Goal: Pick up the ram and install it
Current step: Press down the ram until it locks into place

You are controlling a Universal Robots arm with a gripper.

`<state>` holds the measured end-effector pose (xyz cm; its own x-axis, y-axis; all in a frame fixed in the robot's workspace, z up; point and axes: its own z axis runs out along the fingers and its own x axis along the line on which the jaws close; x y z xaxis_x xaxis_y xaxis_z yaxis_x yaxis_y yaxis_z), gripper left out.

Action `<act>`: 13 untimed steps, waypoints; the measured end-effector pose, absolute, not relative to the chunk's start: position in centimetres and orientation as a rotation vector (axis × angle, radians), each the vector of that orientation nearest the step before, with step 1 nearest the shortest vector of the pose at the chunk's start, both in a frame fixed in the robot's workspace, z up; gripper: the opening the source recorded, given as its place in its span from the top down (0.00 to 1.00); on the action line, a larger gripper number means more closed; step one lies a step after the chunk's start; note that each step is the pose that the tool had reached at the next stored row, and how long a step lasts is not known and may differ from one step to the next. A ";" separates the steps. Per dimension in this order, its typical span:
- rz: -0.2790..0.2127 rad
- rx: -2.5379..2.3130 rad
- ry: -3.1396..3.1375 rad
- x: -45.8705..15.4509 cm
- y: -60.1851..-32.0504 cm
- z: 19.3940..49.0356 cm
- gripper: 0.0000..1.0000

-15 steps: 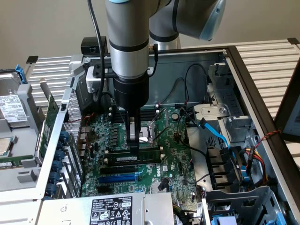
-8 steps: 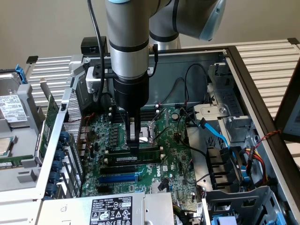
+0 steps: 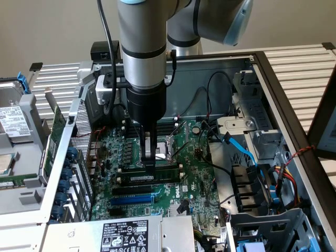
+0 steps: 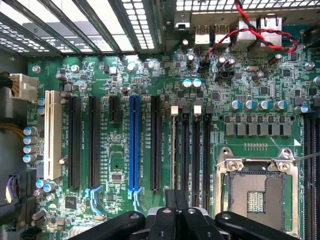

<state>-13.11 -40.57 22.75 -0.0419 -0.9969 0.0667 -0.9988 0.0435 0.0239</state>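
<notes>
A power supply label (image 3: pixel 124 237) sits at the bottom of the exterior view, in front of the green motherboard (image 3: pixel 197 181) inside an open computer case (image 3: pixel 273 79). Above the label, at centre frame, lies the blue expansion slot (image 3: pixel 132 200), with long black slots just behind it. The ram (image 3: pixel 149 177), a thin green stick with a white label, stands on edge along one of these black slots. The robot arm (image 3: pixel 142 47) comes straight down from the top of the frame, and its tool (image 3: pixel 149 167) stands with jaws narrowed together, tips on the stick's top edge. Just behind the tool is the silver processor socket (image 3: pixel 163 147). In the wrist view the same socket (image 4: pixel 257 192) sits at lower right and the blue slot (image 4: pixel 134 147) runs down the middle.
</notes>
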 end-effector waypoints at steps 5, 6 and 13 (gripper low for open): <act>0.046 2.129 -2.223 -13.1 -40.6 22.7 0.89; 0.046 2.129 -2.223 -13.1 -40.6 22.7 0.89; 0.049 2.131 -2.224 -13.1 -40.6 22.7 0.89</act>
